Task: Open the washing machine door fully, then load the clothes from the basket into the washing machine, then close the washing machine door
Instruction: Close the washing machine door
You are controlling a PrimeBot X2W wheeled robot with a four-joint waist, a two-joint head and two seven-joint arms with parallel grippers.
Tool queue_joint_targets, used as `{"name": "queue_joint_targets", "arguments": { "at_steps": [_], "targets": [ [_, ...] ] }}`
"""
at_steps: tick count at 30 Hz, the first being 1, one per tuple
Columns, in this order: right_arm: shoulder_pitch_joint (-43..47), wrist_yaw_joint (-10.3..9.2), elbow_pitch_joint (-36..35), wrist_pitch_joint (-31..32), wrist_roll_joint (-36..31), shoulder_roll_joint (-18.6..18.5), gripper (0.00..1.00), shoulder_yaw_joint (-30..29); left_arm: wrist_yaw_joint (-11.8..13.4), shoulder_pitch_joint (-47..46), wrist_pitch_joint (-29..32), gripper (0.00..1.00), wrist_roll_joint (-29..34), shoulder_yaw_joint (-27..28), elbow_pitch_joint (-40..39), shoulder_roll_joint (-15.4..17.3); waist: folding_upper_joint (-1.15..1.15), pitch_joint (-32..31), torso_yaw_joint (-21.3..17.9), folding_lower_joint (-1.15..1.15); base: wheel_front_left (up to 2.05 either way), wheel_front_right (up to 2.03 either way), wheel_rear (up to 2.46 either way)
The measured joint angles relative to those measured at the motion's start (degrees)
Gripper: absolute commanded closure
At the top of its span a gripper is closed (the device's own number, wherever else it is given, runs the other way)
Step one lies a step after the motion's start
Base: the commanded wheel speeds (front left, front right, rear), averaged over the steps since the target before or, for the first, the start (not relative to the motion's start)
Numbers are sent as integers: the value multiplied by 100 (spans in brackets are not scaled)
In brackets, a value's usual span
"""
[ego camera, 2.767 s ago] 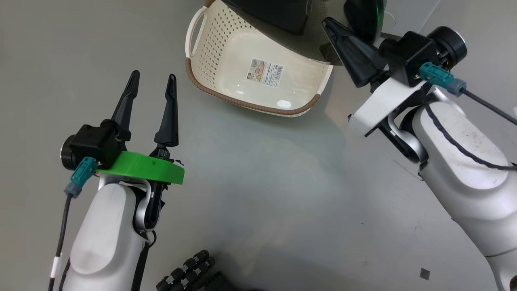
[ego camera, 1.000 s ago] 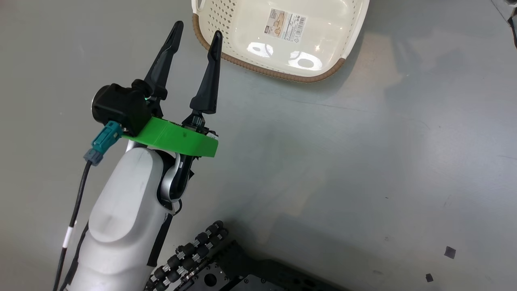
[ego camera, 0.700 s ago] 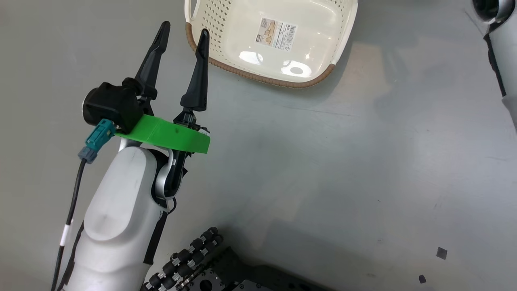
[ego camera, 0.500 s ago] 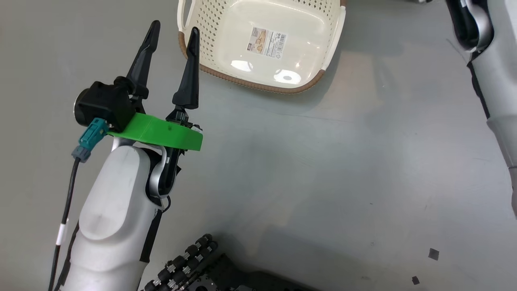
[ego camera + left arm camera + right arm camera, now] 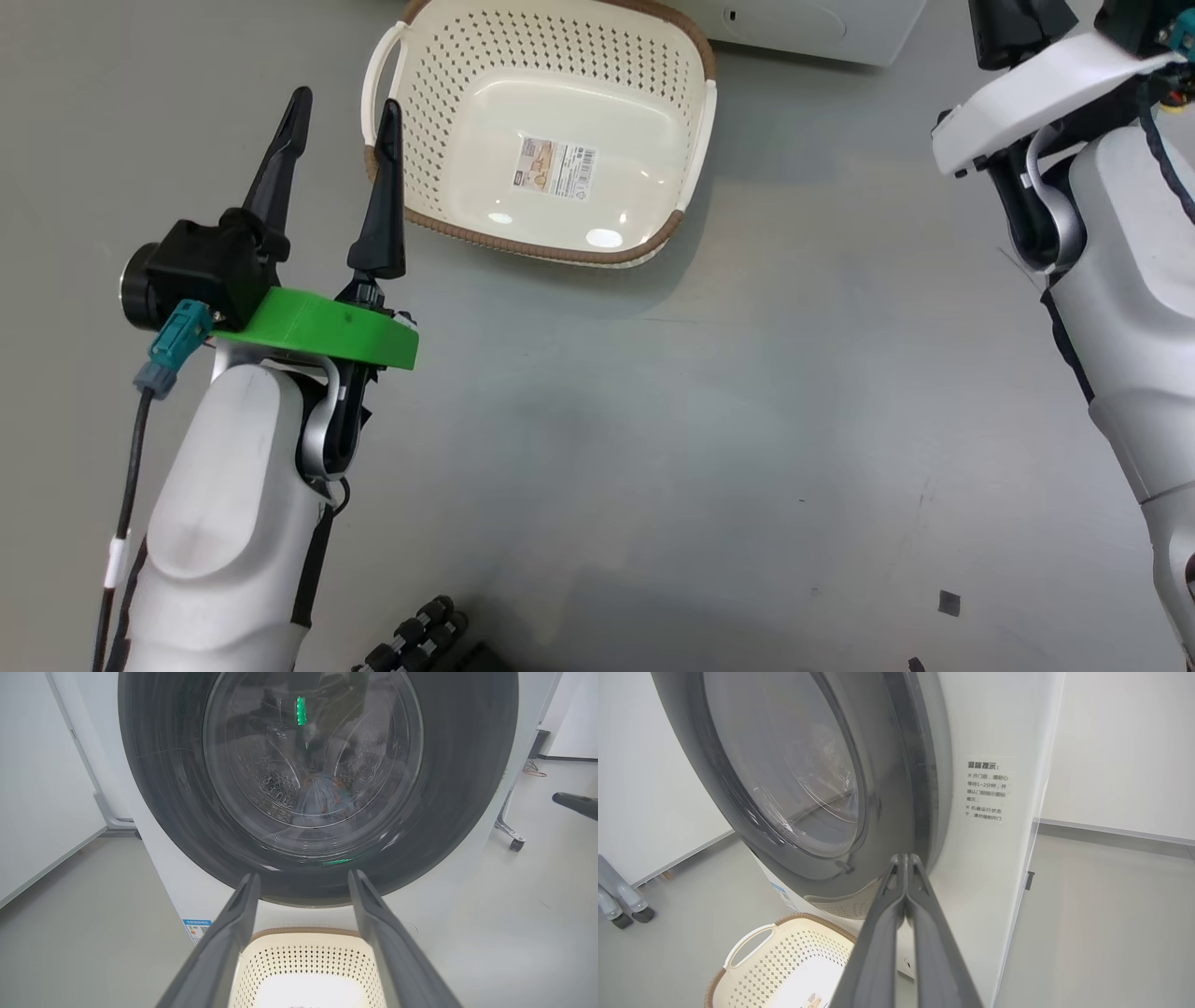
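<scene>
Washing machine stands across the upper frame of both wrist views, heavy and fixed; its door lies against the front, stiff, glossy, likely slippery, so pressing the black rim seems safer than the bulging glass; whether it has latched I cannot tell; basket, light and rigid, sits empty at top centre of the head view; clothes, soft, show blurred behind the glass; right gripper is pinched shut near the rim's lower edge, left gripper spread wide, empty; bare floor at lower frame leaves open room.

The grey floor bears the basket and the washing machine.
</scene>
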Motion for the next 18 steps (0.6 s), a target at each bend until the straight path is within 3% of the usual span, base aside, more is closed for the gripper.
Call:
{"name": "queue_joint_targets", "arguments": {
  "at_steps": [4, 5, 6, 7, 18],
  "targets": [
    [330, -8, 25, -1, 112, 4, 100, -145, 0, 208, 0, 0, 29, 129, 71, 43, 0, -207, -142, 0, 0, 0, 0],
    [415, -13, 27, -9, 141, 3, 66, -181, 0, 243, 0, 0, 30, 142, 90, 51, 0, -262, -177, 0, 0, 0, 0],
    [503, -18, 27, -15, 143, -1, 19, -214, 0, 276, 0, 0, 36, 162, 108, 51, 0, -316, -209, 0, 0, 0, 0],
    [596, -20, 29, -15, 143, -4, 0, -238, 0, 299, 0, 0, 43, 182, 132, 51, 0, -372, -240, 0, 0, 0, 0],
    [1597, -163, -381, -15, 164, 87, 0, -744, 0, 950, 0, 0, 66, 768, 336, 211, 0, -1067, -603, 0, 0, 0, 0]
  ]
}}
